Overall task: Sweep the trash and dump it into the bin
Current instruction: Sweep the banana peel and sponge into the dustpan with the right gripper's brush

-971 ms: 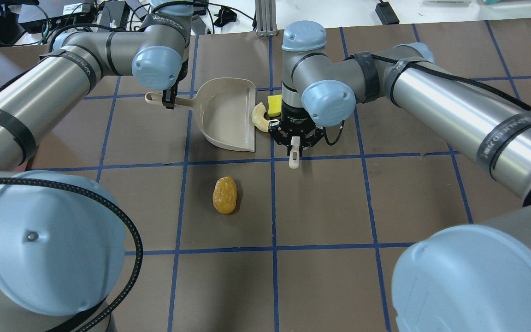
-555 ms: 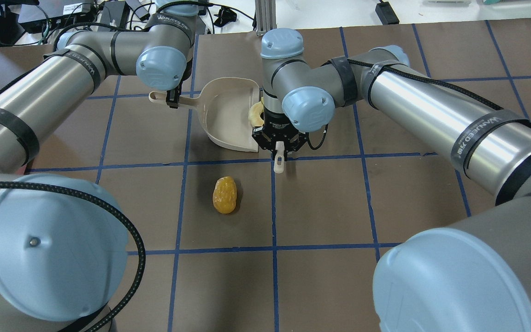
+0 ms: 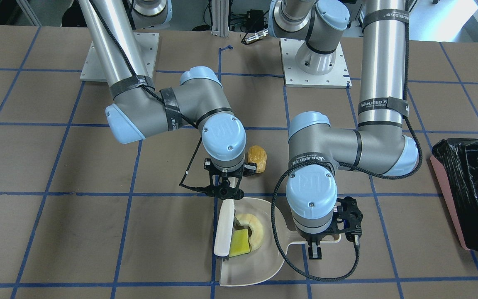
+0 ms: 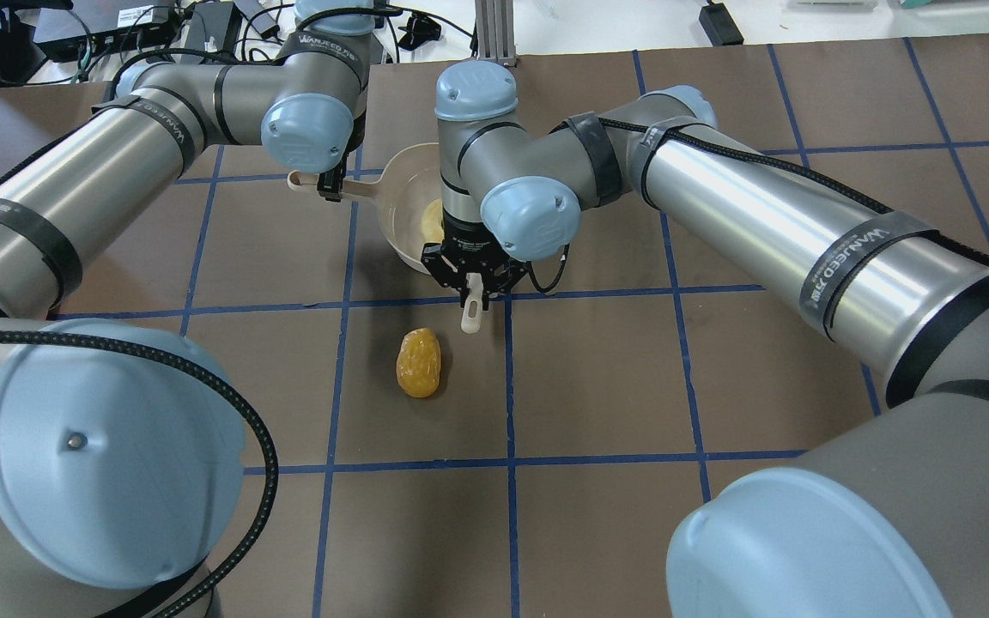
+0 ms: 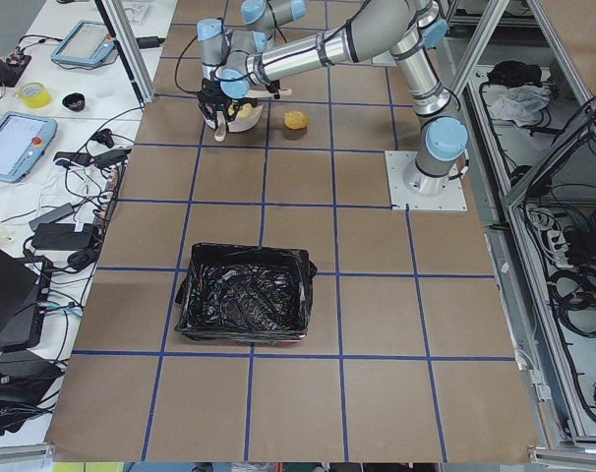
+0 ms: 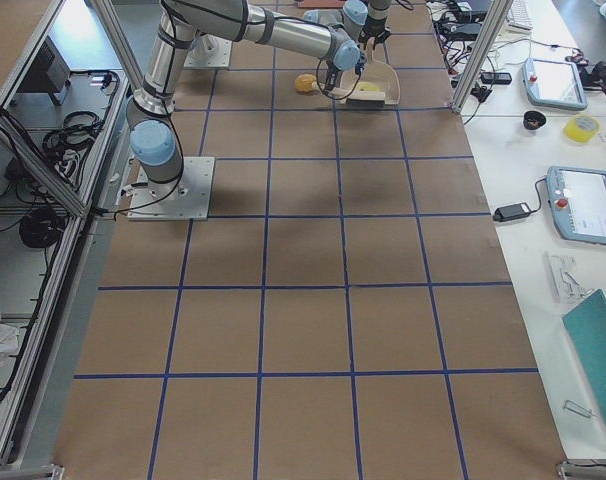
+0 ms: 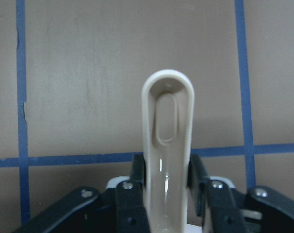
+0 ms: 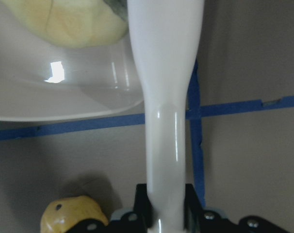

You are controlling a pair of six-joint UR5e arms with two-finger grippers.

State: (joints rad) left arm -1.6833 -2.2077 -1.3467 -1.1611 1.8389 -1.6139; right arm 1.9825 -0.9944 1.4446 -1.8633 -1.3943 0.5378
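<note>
The right end effector (image 3: 223,185) is found clenched on the white brush (image 3: 224,230). The potato-like lump (image 3: 257,158) lies on the worktop (image 3: 56,232) at the dustpan's (image 3: 255,265) 12 o'clock. The crescent rind (image 3: 256,226) and yellow wedge (image 3: 239,246) are contained in the dustpan. The left end effector (image 3: 313,249) is clamped on its handle. The bin (image 3: 449,203) is seen at 3 o'clock, well apart.
</note>
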